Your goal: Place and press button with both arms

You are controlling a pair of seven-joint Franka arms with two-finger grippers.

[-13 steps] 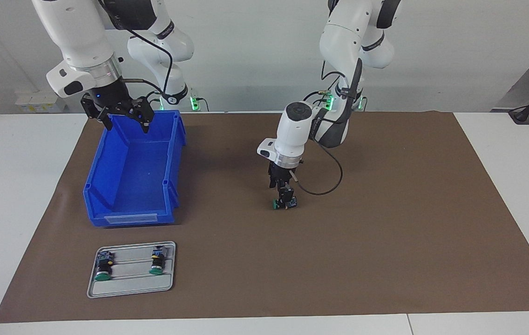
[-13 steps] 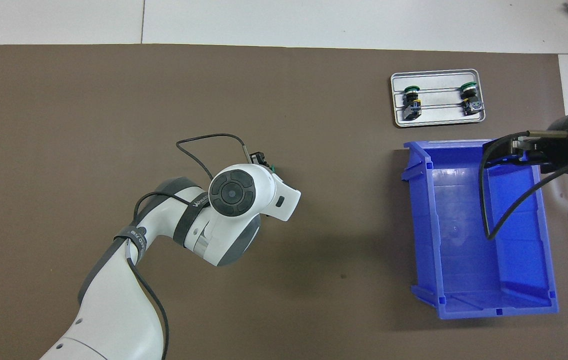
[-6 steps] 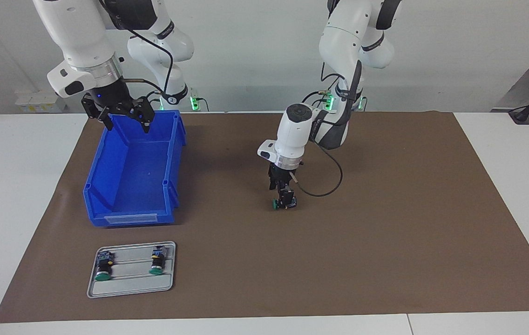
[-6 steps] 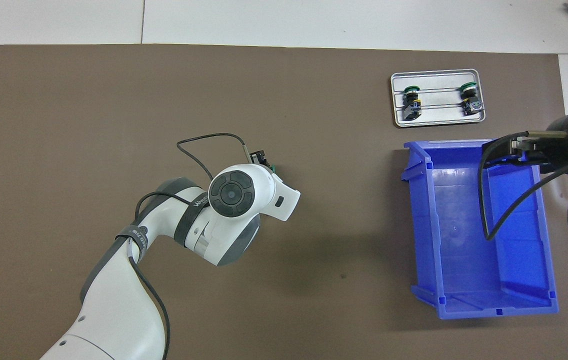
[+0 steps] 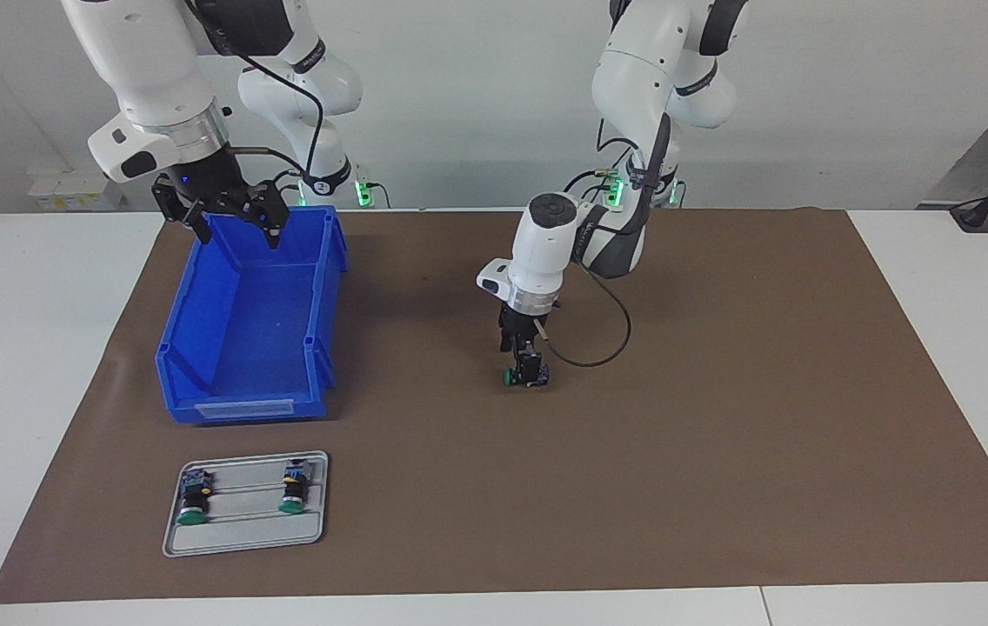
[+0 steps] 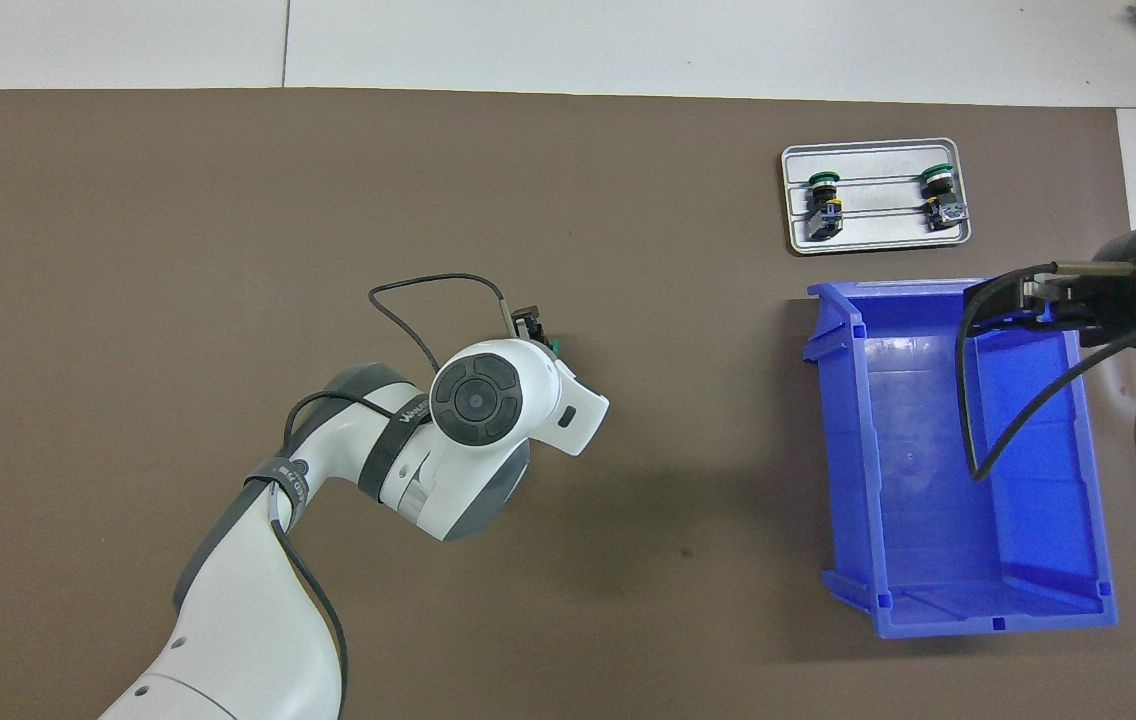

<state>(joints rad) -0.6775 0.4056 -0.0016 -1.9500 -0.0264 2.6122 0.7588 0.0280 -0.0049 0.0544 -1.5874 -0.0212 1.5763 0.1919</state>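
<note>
The left end effector [image 5: 527, 369] hangs low over the middle of the desk [image 5: 720, 391], its fingers closed on the button [image 5: 522, 376], which lies sideways in the grip with its green cap pointing toward the right arm's end of the desk and its blue-grey base toward the left arm's end. Whether the button already touches the brown mat [image 5: 764, 487] cannot be told; it sits at or just above it. From overhead the wrist hides most of the grip and only a sliver of the green cap [image 6: 554, 347] shows. The right end effector [image 5: 223, 213] hovers with fingers spread wide over the blue bin [image 5: 198, 348], at the bin's end nearest the tray, and waits. Two lookalike buttons lie on the grey tray [image 5: 242, 539], which sits near the desk corner farthest from the robots at the right arm's end. The step in hand looks like setting the button down: to do it well, lower straight and slowly until the body bears on the mat, keep the grip firm so the button cannot roll, and leave the cap clear of the fingers so the right arm has an open line to press it, with the left arm bracing against that push
</note>
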